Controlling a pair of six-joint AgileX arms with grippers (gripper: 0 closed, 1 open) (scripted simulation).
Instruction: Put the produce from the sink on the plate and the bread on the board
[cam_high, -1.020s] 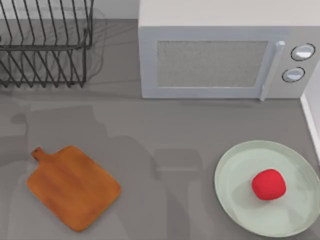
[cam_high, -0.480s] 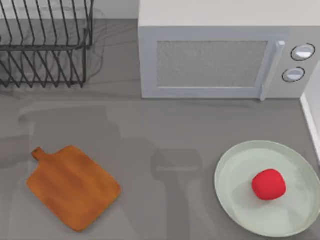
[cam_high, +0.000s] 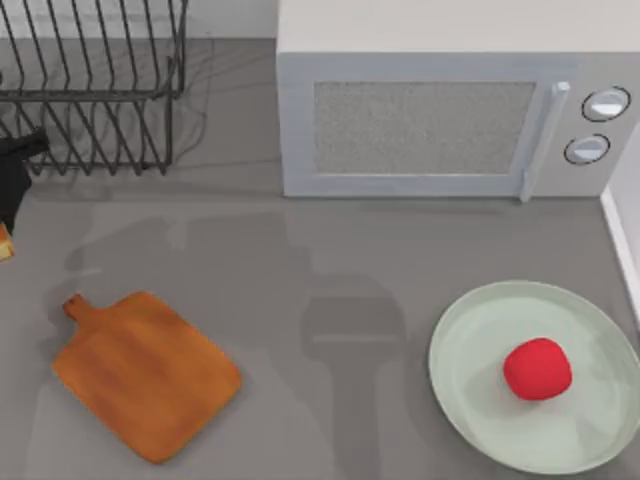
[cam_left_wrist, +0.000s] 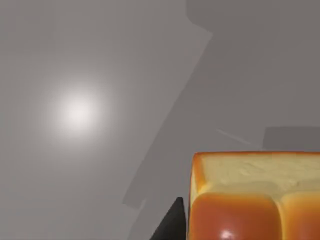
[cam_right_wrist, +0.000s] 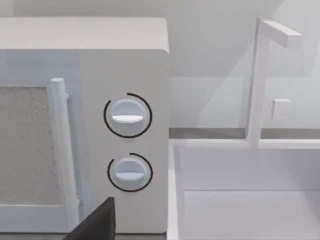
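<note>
Top view: the produce (cam_high: 538, 368) lies on the plate (cam_high: 470, 400) at the table's (cam_high: 330, 260) right front. The board (cam_high: 146, 375) rests bare at the left front, handle toward the back. The left tool (cam_high: 8, 190) shows at the table's left edge, in front of the wire dish rack (cam_high: 90, 90), with a sliver of bread (cam_high: 5, 243) below it. In the left wrist view the bread (cam_left_wrist: 255, 197) sits beside a dark finger (cam_left_wrist: 170, 225), apparently gripped by that tool. The right tool's state I cannot tell; its wrist view faces the microwave (cam_right_wrist: 85, 125) and the sink (cam_right_wrist: 245, 190).
</note>
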